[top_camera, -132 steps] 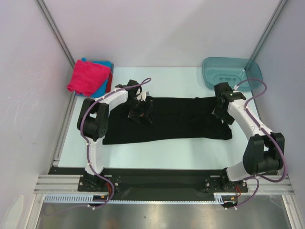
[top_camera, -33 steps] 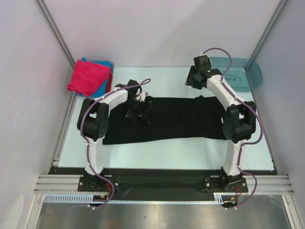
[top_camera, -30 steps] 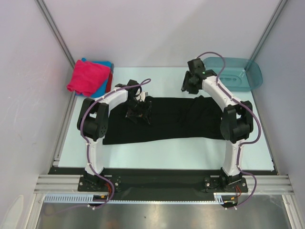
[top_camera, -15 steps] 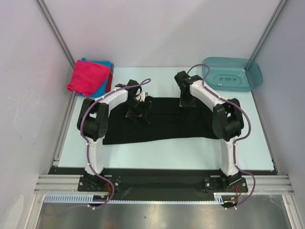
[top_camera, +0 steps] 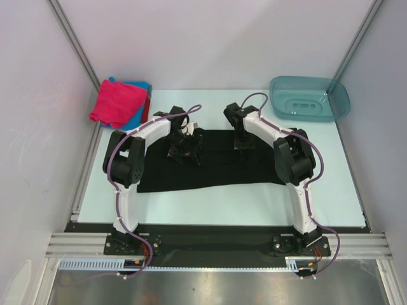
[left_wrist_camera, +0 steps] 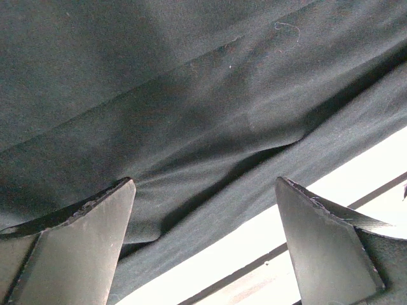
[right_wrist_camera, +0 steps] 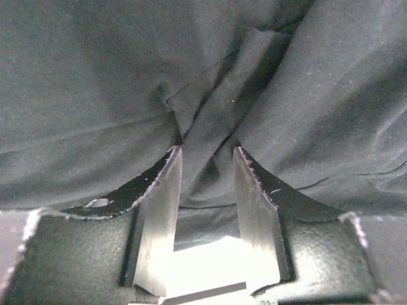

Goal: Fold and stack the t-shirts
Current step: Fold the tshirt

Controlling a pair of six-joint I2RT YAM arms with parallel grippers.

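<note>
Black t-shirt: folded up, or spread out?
Only partly folded. The black t-shirt lies as a long band across the table, and the right gripper has its parted fingers around a ridge of it where layers overlap.

We look into a robotics lab's test cell. Plain white panels [top_camera: 210, 44] on aluminium posts [top_camera: 74, 41] box in a pale table [top_camera: 222, 203]. A left arm [top_camera: 149, 131] and a right arm [top_camera: 267, 130], both white and trailing purple cables [top_camera: 253, 96], stand bolted to a metal rail [top_camera: 70, 243] at the near edge. A slotted cable duct [top_camera: 210, 268] runs below it. A black shirt [top_camera: 216, 171] lies spread under the arms.
</note>
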